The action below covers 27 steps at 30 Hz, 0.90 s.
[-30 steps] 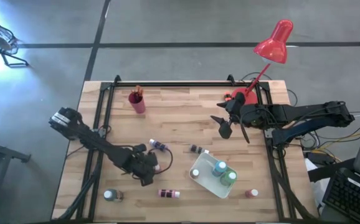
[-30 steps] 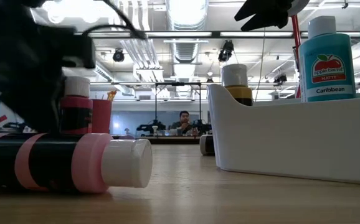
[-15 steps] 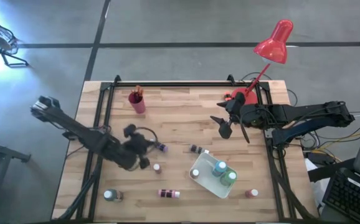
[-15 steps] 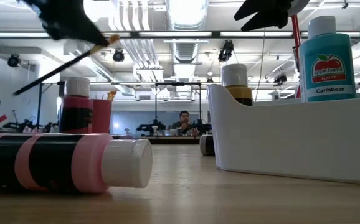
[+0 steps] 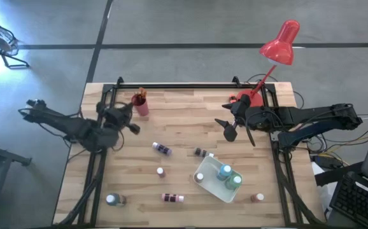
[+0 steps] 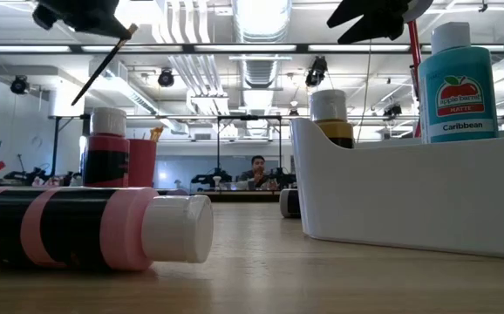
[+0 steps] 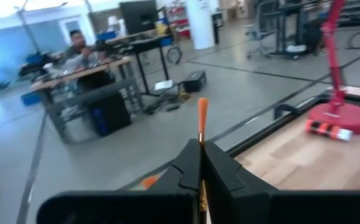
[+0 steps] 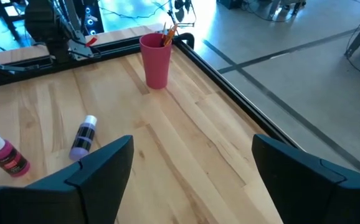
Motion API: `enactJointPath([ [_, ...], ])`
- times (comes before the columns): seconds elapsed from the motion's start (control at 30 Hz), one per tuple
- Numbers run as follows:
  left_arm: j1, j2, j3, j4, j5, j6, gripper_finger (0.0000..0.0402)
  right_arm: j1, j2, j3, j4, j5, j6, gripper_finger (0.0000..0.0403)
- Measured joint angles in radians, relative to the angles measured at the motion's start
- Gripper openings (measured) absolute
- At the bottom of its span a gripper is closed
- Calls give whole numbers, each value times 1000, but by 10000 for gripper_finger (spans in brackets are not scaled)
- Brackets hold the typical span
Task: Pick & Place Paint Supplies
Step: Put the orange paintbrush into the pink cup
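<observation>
Jaws: left gripper clamped on paintbrush near pink cup; right gripper apart, idle. White bin holds three bottles; seven remain on table.

We note the left gripper beside the cup at the table's back left; tray front right, bottles between.
</observation>
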Motion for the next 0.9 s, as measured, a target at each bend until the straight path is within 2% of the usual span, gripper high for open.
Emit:
enactJointPath([
  [0.1,75,-29,-31,129,94,80,4,0,0,0,0,3,-2,322],
  [0.2,153,-28,-60,396,275,293,4,0,0,0,0,4,-2,313],
  [0.3,217,-24,-91,641,343,523,4,0,0,0,0,4,1,304],
  [0.37,266,-32,-109,749,381,609,4,0,0,0,-1,5,5,298],
  [0.47,360,-49,-136,796,483,622,4,0,0,0,-2,6,3,291],
  [0.6,523,-57,-202,855,653,562,4,0,0,0,-2,7,-1,286],
  [0.73,646,-58,-282,931,673,540,4,0,-1,-8,-3,7,-2,289],
  [0.9,726,-63,-378,1104,718,551,4,0,-1,-21,-3,11,0,305],
])
